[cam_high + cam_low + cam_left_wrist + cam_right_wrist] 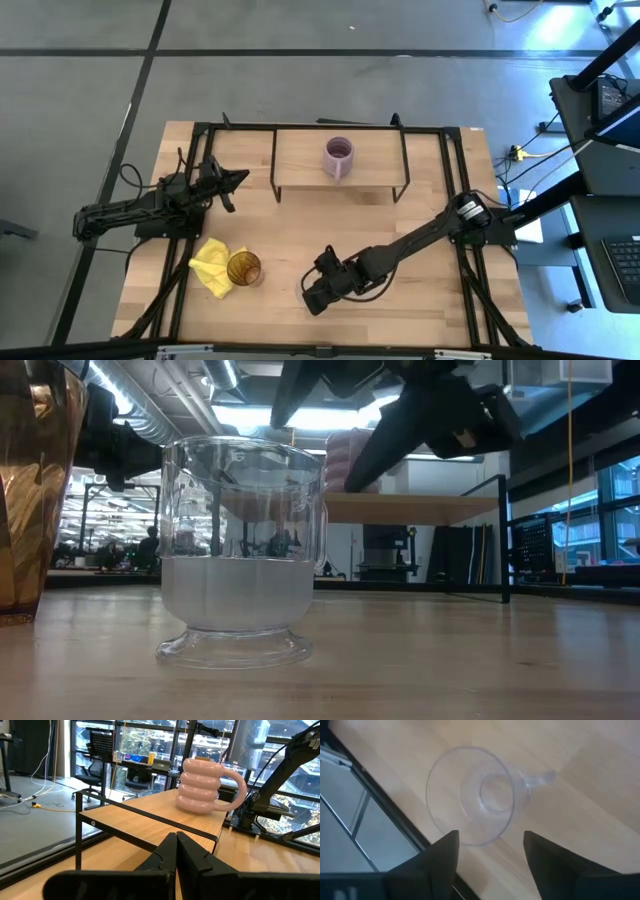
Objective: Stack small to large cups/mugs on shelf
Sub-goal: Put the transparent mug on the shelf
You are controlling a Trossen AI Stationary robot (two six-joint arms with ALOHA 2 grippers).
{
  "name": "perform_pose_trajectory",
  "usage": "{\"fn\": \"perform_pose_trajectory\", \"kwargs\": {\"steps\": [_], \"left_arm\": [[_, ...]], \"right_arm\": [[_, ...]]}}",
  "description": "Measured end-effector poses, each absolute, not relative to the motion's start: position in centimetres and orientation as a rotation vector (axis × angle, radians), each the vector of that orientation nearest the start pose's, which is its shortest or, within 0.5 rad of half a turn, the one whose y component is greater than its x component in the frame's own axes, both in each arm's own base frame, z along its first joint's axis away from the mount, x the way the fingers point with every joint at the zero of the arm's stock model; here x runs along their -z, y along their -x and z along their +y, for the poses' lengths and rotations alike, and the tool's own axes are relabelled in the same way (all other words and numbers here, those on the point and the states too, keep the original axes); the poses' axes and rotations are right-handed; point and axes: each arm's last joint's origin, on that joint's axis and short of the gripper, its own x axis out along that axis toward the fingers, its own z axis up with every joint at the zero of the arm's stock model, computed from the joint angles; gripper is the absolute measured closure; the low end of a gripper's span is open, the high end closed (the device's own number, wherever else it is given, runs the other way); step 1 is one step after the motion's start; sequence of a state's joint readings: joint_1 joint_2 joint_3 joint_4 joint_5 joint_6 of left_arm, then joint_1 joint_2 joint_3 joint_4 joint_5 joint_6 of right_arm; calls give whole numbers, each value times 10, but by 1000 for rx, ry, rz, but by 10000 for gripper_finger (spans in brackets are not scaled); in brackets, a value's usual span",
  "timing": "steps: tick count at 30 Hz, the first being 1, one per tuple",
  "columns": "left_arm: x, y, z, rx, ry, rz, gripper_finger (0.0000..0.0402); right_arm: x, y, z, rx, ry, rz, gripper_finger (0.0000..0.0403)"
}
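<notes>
Nearest the low camera, the clear glass cup stands upright on the worktop, filling the left-centre of that frame, with the amber tumbler at the far left edge. In the right wrist view the same clear cup lies just ahead of the right end effector, whose fingers are spread wide and hold nothing; they sit on either side of the cup's rim without visibly touching it. From above, this right end effector sits in the lower centre of the frame, and the amber tumbler stands to its left, touching the yellow cloth. Farther back, at centre left, the left end effector rests pinched closed and empty beside the shelf. Farthest, in the upper centre, the purple mug stands upright on the shelf, at about its middle, with its handle toward the near edge.
</notes>
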State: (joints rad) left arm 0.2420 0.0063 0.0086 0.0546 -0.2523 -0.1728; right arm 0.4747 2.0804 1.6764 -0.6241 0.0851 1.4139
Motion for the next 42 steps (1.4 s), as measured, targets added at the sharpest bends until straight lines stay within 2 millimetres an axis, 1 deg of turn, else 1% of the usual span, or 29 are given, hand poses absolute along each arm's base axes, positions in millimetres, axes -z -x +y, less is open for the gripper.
{"fn": "perform_pose_trajectory", "kwargs": {"steps": [8,12,16,24,27,36,39,42], "left_arm": [[-171,-92,30,-488,170,-99,401],[-171,-92,30,-488,170,-99,401],[-171,-92,30,-488,169,-99,401],[-171,-92,30,-488,169,-99,401],[-171,-92,30,-488,169,-99,401],[-171,-92,30,-489,169,-99,401],[-171,-92,30,-488,169,-99,401],[-171,-92,30,-488,169,-99,401]], "right_arm": [[-210,-401,199,407,-985,1010,222],[-201,-403,199,426,-974,1026,236],[-190,-405,201,425,-973,1063,245],[-190,-406,199,431,-969,1059,261],[-190,-406,198,431,-969,1062,282],[-189,-404,198,425,-930,1082,386],[-189,-405,196,413,-916,1091,395],[-189,-405,193,401,-907,1112,385]]}}
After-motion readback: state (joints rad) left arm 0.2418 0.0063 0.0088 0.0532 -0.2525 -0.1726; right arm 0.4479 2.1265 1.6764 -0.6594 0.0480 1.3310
